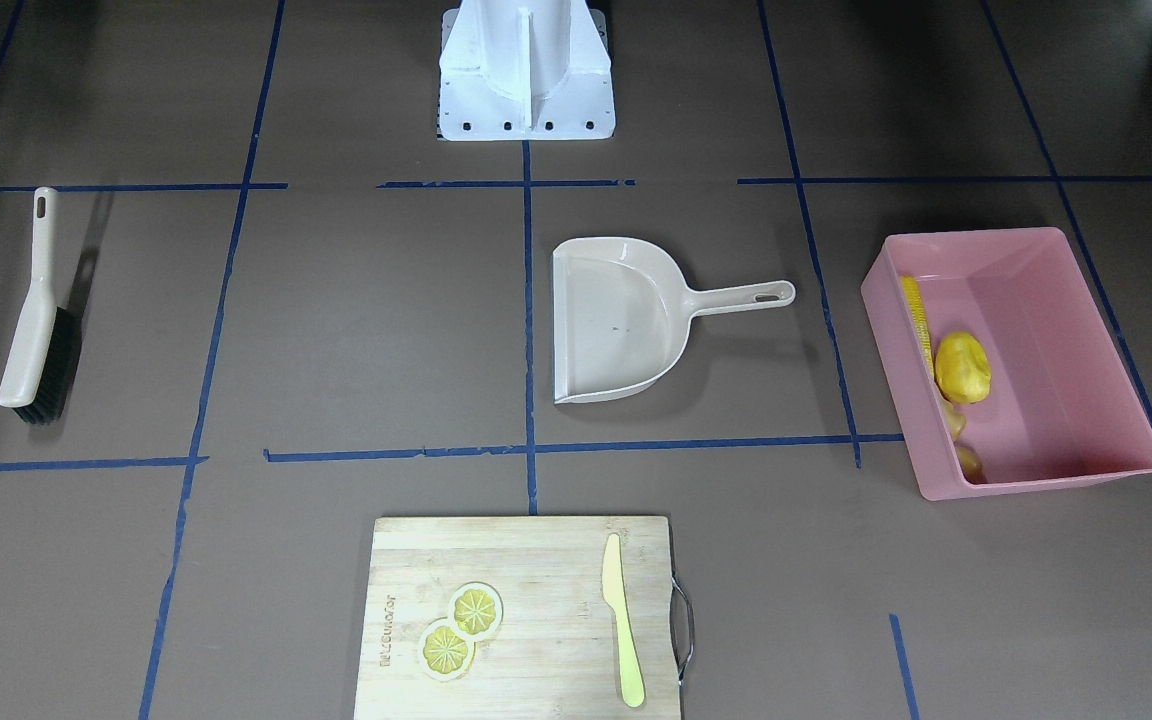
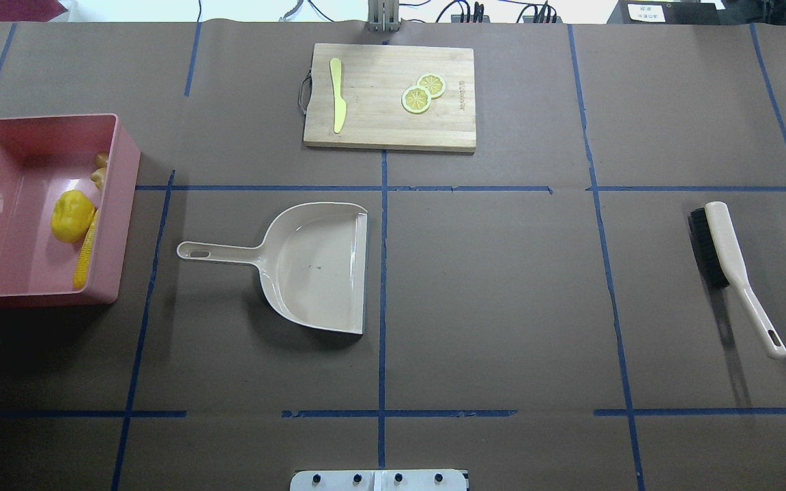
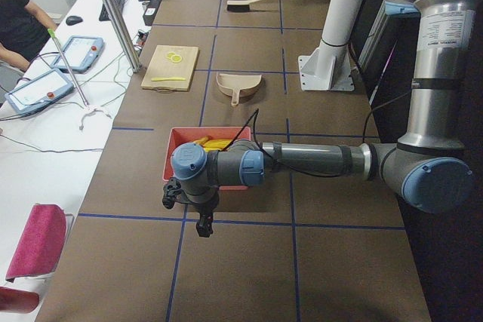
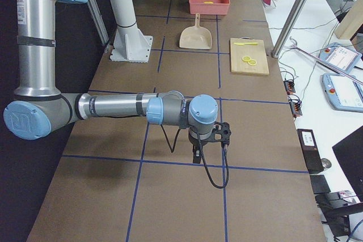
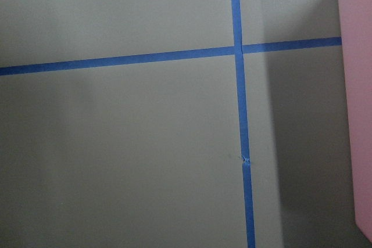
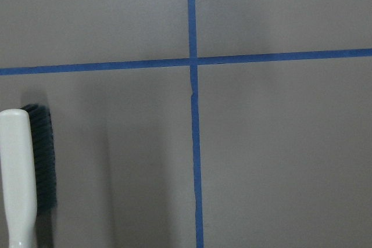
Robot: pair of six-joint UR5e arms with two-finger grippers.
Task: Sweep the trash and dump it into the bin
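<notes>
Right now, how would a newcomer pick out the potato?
Find the pink bin at the overhead view's left edge. Three toys lie along its right wall; the potato is the smooth yellow oval, unlike the long corn and knobbly ginger.

The left arm (image 3: 317, 160) and right arm (image 4: 113, 106) are smooth silver-grey tubes joined by dark grey housings. The joints carry round light-blue caps (image 3: 434, 186), one with an embossed mark. A black cable (image 4: 218, 177) loops from the right wrist. The white pedestal (image 1: 526, 70) has a central rib and dark flange bolts (image 1: 508, 127).
</notes>
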